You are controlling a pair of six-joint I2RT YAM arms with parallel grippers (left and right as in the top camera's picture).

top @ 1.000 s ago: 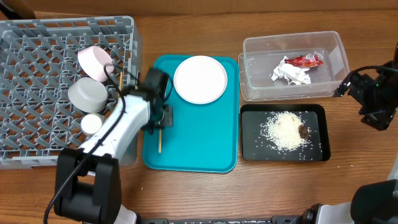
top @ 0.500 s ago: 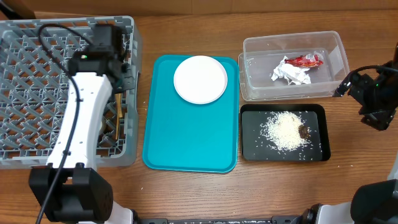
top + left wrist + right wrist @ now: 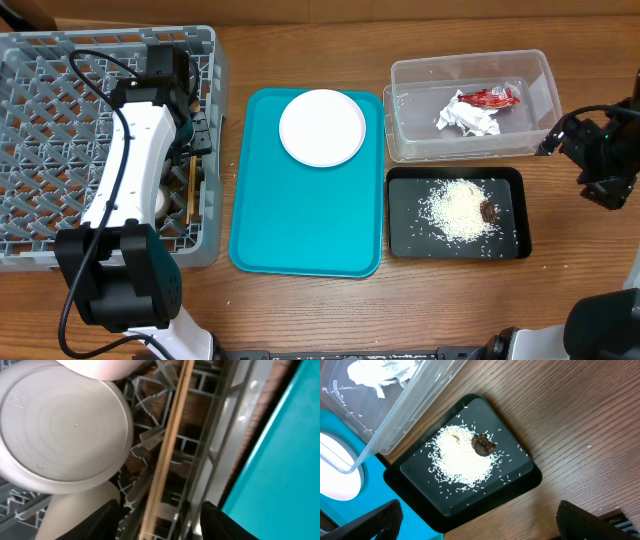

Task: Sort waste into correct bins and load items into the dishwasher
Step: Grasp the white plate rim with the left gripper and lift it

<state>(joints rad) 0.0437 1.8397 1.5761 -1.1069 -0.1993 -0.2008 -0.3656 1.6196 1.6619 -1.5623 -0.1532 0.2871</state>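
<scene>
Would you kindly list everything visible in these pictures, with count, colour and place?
dish rack: one, grey, table's left
grey bowl: one, upside down in the rack
pink bowl: one, beside the grey one
cup: one, whitish, in the rack
chopstick: at least one, wooden, by the rack's right wall
serving tray: one, teal, centre
plate: one, white, on the serving tray
tub: one, clear, far right
wrapper: one, red, in the tub
paper: one, white, crumpled, in the tub
black tray: one, in front of the tub
rice: a pile, white, in the black tray
food scrap: one, brown, at the rice's edge
left gripper: open, over the chopstick
right gripper: open, above the table, right of the black tray
</scene>
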